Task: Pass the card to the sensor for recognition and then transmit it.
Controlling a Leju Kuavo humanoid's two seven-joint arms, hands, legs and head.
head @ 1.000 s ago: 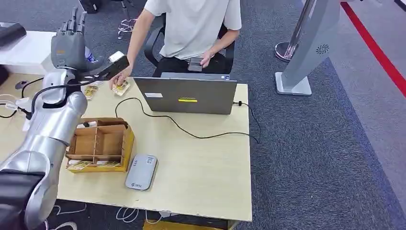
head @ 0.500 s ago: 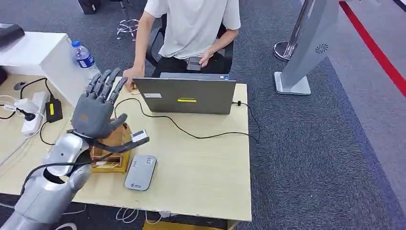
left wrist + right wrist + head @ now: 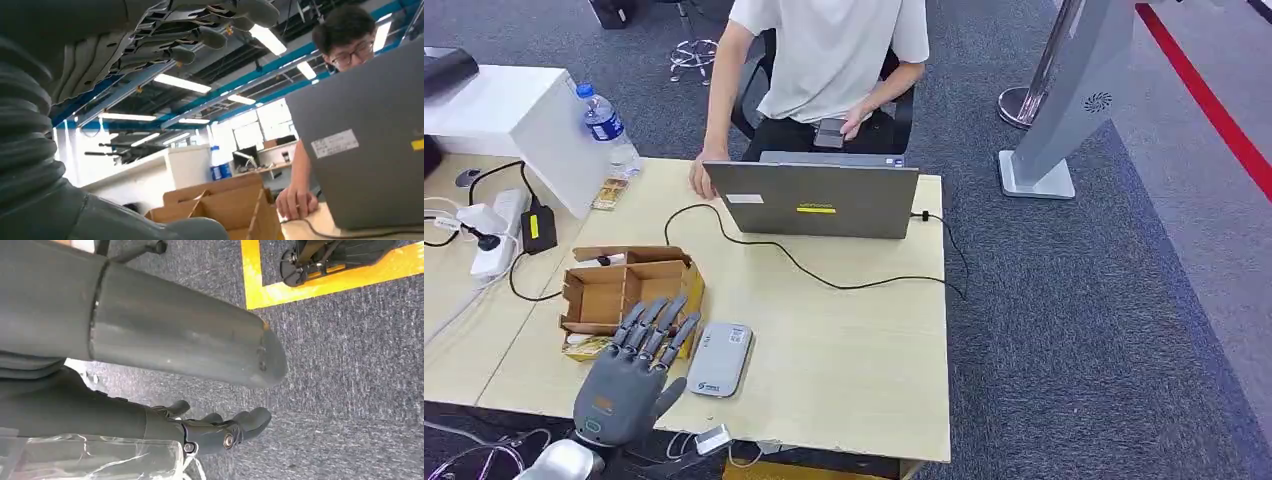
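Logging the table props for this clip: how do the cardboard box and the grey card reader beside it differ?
The cardboard box is brown, open-topped, with walls and inner dividers; the card reader is grey, flat and closed. The box is clearly larger and taller than the low-lying reader. Both rest on the wooden table, side by side near its front edge.

An open-plan office or demonstration hall is shown. A pale wooden table [image 3: 844,340] stands on grey carpet [image 3: 1104,300], which is crossed by a red floor line [image 3: 1214,105]. On the table an open grey laptop [image 3: 819,200] is set, its black cable [image 3: 844,283] trailing across the top, and a seated person [image 3: 824,60] is placed behind it. A power strip [image 3: 492,235], a water bottle [image 3: 606,125] and a white cabinet [image 3: 519,110] are seen at the side. Long ceiling strip lights [image 3: 182,83] and blue beams [image 3: 240,80] are seen overhead, with windows [image 3: 255,132] beyond.
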